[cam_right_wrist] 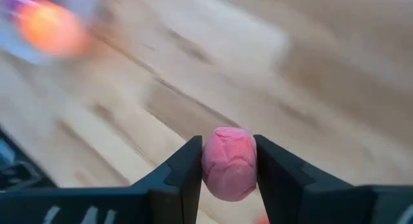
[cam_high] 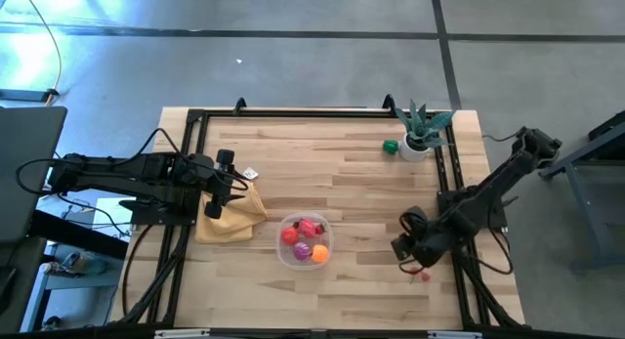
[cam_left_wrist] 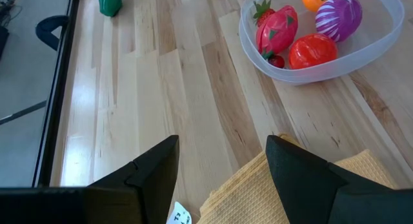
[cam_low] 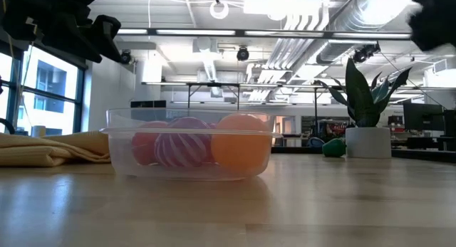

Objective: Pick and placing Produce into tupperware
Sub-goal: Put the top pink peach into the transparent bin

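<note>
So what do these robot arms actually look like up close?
Both are dark, nearly black, jointed arms with thin black cables trailing off them. Each ends in a two-fingered pincer: the left pincer and the right pincer both have flat, wedge-shaped matte fingers.

My right claw (cam_right_wrist: 229, 166) pinches a pink fruit (cam_right_wrist: 230, 163); the clear tupperware (cam_high: 305, 240), at its nine o'clock, holds red, purple and orange produce.
</note>
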{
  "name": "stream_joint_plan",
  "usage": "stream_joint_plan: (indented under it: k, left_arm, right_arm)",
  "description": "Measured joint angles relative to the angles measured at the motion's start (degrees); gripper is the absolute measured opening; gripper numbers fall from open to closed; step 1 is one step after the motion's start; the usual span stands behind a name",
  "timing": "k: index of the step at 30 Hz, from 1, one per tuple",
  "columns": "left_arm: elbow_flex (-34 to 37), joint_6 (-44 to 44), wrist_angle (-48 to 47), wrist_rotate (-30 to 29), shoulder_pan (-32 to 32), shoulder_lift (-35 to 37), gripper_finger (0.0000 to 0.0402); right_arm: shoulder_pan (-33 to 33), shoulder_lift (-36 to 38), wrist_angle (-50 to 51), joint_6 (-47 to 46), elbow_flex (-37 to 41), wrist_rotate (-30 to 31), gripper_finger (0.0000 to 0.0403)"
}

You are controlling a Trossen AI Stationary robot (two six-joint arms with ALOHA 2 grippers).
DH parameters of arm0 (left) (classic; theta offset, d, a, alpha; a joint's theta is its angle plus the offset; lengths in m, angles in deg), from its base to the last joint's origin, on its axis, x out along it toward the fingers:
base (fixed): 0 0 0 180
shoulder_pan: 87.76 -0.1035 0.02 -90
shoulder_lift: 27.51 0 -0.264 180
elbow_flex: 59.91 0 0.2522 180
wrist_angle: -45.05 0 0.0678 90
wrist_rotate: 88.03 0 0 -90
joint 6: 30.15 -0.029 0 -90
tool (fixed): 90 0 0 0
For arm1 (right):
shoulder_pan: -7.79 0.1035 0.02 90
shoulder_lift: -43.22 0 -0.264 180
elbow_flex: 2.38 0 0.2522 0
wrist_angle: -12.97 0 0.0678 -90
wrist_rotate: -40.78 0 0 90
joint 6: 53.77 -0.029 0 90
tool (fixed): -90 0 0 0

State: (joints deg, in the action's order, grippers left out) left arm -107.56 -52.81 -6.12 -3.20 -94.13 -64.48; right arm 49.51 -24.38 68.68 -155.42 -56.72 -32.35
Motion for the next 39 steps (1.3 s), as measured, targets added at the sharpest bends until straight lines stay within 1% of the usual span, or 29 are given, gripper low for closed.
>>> stream_joint_plan:
  k: [5, 9, 13, 16, 20, 24, 28, 31, 35, 39]
  left_arm:
    - [0.0, 0.0, 0.0, 0.0, 0.0, 0.0, 0.0221]
    - [0.0, 0.0, 0.0, 0.0, 0.0, 0.0, 0.0221]
    - [0.0, 0.0, 0.0, 0.0, 0.0, 0.0, 0.0221]
    - [0.0, 0.0, 0.0, 0.0, 0.0, 0.0, 0.0221]
    - [0.0, 0.0, 0.0, 0.0, 0.0, 0.0, 0.0221]
    - [0.0, 0.0, 0.0, 0.0, 0.0, 0.0, 0.0221]
    - [0.0, 0.0, 0.0, 0.0, 0.0, 0.0, 0.0221]
    - [0.0, 0.0, 0.0, 0.0, 0.0, 0.0, 0.0221]
    - [0.0, 0.0, 0.0, 0.0, 0.0, 0.0, 0.0221]
    - [0.0, 0.0, 0.0, 0.0, 0.0, 0.0, 0.0221]
  right_arm:
    - [-6.3, 0.0, 0.1, 17.6, -7.2, 7.0, 0.0117]
    - [-11.5, 0.0, -2.0, 34.1, -12.4, 10.0, 0.0117]
    - [-16.1, 0.0, -10.9, 52.9, -14.8, 9.2, 0.0117]
    - [-18.9, -1.0, -17.8, 63.3, -15.0, 5.3, 0.0117]
    - [-22.2, -4.4, -20.4, 69.7, -15.0, 0.7, 0.0117]
    - [-25.7, -9.8, -23.2, 74.7, -15.0, -2.7, 0.0117]
    - [-28.9, -16.7, -32.6, 82.2, -15.0, -9.0, 0.0117]
    - [-30.8, -21.8, -39.0, 85.8, -15.0, -13.2, 0.0117]
    - [-31.9, -27.0, -41.8, 87.7, -15.0, -14.9, 0.0117]
    - [-32.1, -30.6, -43.6, 88.7, -14.9, -16.0, 0.0117]
